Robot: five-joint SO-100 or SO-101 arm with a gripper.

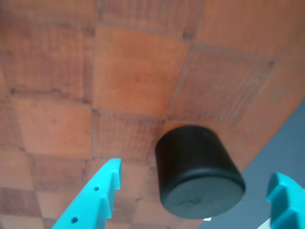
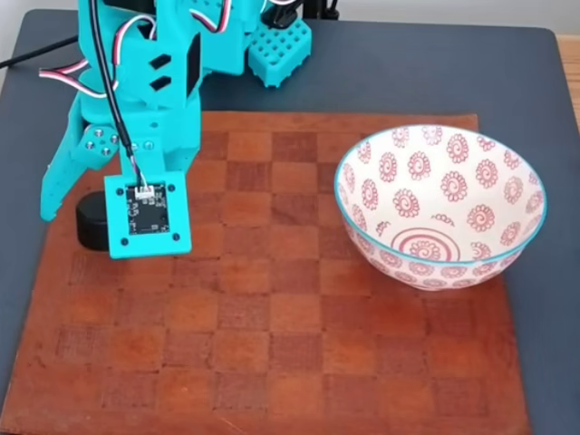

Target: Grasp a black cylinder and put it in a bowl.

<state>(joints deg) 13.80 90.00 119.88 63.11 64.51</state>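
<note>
In the wrist view the pincer stands wide open, its two teal toothed fingers spread to either side of the black cylinder with clear gaps on both sides, so it has hold of nothing. The cylinder sits upright between them on the checkered wooden board, close to the board's edge where the dark desk shows.

The cylinder is short and squat, with a flat matte top and a smooth, slightly rounded rim. It looks rigid and probably light, perhaps plastic or rubber-coated, so it should not deform under the pads. The matte skin ought to give fair friction, yet the curved wall offers each finger only a narrow line of contact. The sensible hold is across the full diameter, about mid-height on the side wall, with the fingers centred so the piece does not squirt sideways as they close. Being low, it leaves little room between a good hold and the board.

In the fixed view the cylinder stands near the board's left edge, partly hidden behind the teal arm. The bowl stands well apart at the right side of the board, upright and seemingly holding nothing. It looks ceramic, so a gentle drop suits it.
</note>
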